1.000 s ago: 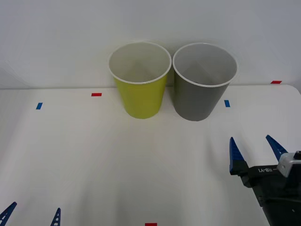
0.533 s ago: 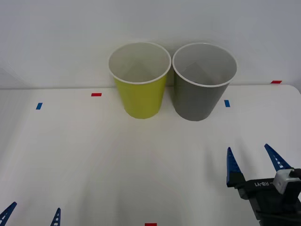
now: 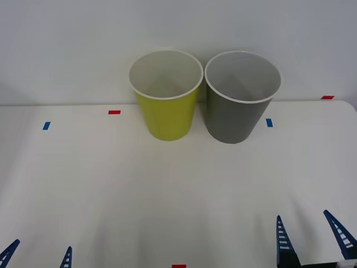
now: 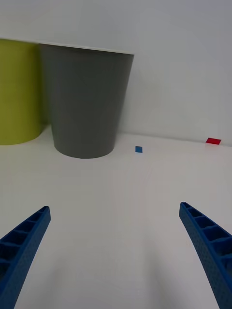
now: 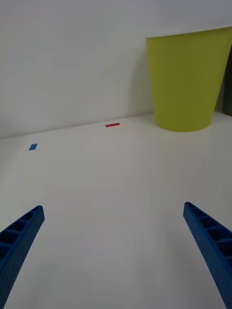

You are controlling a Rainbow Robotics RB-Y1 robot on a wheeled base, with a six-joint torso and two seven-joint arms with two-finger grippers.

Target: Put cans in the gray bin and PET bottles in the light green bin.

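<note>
The light green bin (image 3: 165,95) and the gray bin (image 3: 241,96) stand side by side at the back of the white table, both upright with white rims. From above I see only white inside each. My right gripper (image 3: 312,237) is open at the table's front right edge, nothing between its fingers; its wrist view faces the gray bin (image 4: 86,99) with the light green bin (image 4: 19,91) beside it. My left gripper (image 3: 38,252) is open at the front left corner, holding nothing, and looks toward the light green bin (image 5: 186,79). No cans or PET bottles are in view.
Small tape marks dot the table (image 3: 167,190): red (image 3: 114,112) and blue (image 3: 46,125) at back left, blue (image 3: 269,122) and red (image 3: 327,97) at back right, red (image 3: 178,266) at the front edge. A white wall rises behind the bins.
My right gripper has drawn back from the middle right of the table toward the front edge, staying open. The left gripper and both bins have not moved.
</note>
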